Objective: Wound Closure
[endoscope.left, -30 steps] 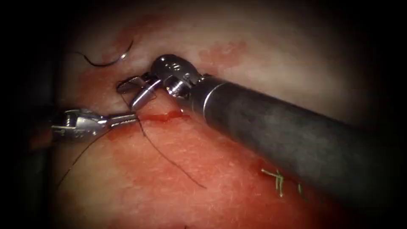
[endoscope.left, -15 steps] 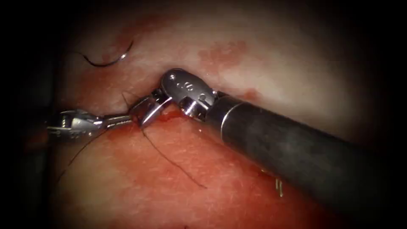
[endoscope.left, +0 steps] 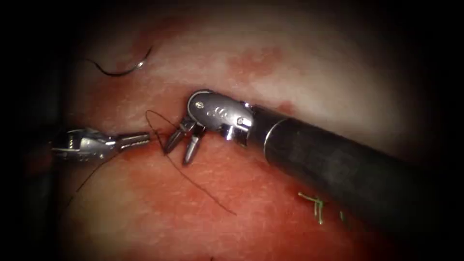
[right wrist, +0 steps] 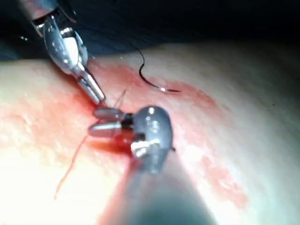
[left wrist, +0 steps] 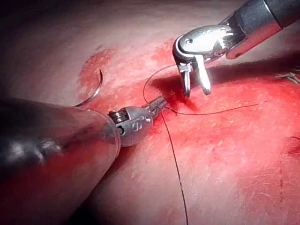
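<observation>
black thread is held in the closed left tool, just left of the right tool, whose jaws stand apart, empty; the needle lies free, far left.

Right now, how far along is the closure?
Done: green stitches sit to the right. The needle lies free on the tissue, upper left, not in it. In hand: left end effector is shut on the thread by the cut; right end effector hangs open, holding nothing. Left: the cut there has the black thread through it, still to be tied.
</observation>
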`<action>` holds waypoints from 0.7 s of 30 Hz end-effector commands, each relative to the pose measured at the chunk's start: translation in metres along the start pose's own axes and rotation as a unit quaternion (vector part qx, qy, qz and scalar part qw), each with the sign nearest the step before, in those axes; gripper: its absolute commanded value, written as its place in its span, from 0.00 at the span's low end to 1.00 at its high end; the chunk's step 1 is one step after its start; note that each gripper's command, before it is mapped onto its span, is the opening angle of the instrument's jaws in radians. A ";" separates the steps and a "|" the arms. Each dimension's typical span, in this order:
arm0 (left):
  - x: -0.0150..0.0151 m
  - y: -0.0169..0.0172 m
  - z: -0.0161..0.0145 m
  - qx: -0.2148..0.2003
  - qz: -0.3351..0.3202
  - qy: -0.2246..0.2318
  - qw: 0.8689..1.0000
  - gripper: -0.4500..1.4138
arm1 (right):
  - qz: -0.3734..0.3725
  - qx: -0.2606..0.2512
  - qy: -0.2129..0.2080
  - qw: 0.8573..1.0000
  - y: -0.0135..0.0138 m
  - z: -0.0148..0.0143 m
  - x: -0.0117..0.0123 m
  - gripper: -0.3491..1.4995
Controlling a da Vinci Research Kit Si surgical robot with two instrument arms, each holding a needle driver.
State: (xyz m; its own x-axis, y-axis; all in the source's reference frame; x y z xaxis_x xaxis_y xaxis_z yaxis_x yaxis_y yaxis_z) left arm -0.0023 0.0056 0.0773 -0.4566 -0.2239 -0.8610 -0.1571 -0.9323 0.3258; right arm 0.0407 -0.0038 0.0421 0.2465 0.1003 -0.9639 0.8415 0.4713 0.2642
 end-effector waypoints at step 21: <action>-0.0004 0.0002 0.0001 0.000 -0.008 -0.002 1.000 0.00 | -0.087 0.102 -0.058 0.989 0.0001 0.0044 -0.0020 0.64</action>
State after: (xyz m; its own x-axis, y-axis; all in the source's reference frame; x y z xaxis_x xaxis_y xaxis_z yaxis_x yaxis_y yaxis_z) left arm -0.0016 0.0053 0.0770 -0.4583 -0.2028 -0.8654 -0.1670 -0.9366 0.3080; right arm 0.0414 -0.0083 0.0437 0.1362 -0.0718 -0.9881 0.9523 0.2845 0.1106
